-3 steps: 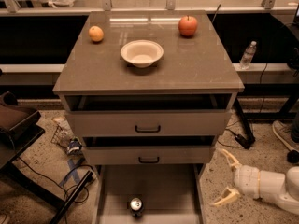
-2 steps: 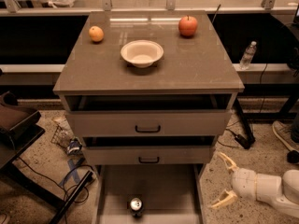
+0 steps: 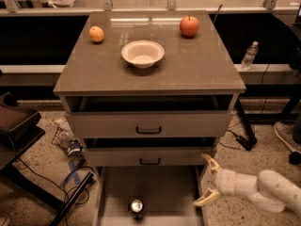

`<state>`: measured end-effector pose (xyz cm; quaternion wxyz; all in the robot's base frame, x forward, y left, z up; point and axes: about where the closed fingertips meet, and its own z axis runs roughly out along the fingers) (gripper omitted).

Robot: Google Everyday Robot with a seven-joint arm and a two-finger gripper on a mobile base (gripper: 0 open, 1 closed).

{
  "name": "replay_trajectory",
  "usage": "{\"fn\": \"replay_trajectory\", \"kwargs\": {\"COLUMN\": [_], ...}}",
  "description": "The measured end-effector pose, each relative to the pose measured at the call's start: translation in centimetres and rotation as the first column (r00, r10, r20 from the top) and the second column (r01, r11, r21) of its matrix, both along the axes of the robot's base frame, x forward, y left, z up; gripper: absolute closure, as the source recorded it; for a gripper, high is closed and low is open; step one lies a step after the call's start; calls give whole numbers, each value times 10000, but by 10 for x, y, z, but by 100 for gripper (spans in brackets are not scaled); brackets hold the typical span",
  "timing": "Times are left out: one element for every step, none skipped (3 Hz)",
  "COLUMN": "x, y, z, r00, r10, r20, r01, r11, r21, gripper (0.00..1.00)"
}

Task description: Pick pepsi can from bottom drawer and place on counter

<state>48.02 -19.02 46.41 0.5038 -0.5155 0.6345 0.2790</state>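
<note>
The pepsi can (image 3: pixel 137 207) stands upright on the floor of the open bottom drawer (image 3: pixel 160 187), near its front, with its silver top showing. My gripper (image 3: pixel 207 180) is open and empty at the drawer's right wall, to the right of the can and apart from it; the white arm reaches in from the lower right. The counter (image 3: pixel 188 67) is the grey-brown cabinet top above the two upper drawers.
On the counter are a white bowl (image 3: pixel 142 53), an orange (image 3: pixel 96 34) at the back left and a red apple (image 3: pixel 188 26) at the back right. A clear plastic bottle (image 3: pixel 249 55) stands behind on the right. Cables and clutter (image 3: pixel 70 147) lie on the floor to the left.
My gripper has shifted slightly left toward the drawer's right wall. The can has not moved.
</note>
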Motion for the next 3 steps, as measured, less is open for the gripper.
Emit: {"fn": "replay_trajectory", "kwargs": {"x": [3, -11, -11], "y": [26, 54, 54], "z": [-69, -146, -146], "r00": [9995, 9949, 9949], "r10": [251, 674, 674], "r20": [-200, -746, -746], "r01": [-236, -580, -580], "r11": [9971, 9909, 9909], "r21": [728, 1216, 1216], "gripper": [0, 0, 0]}}
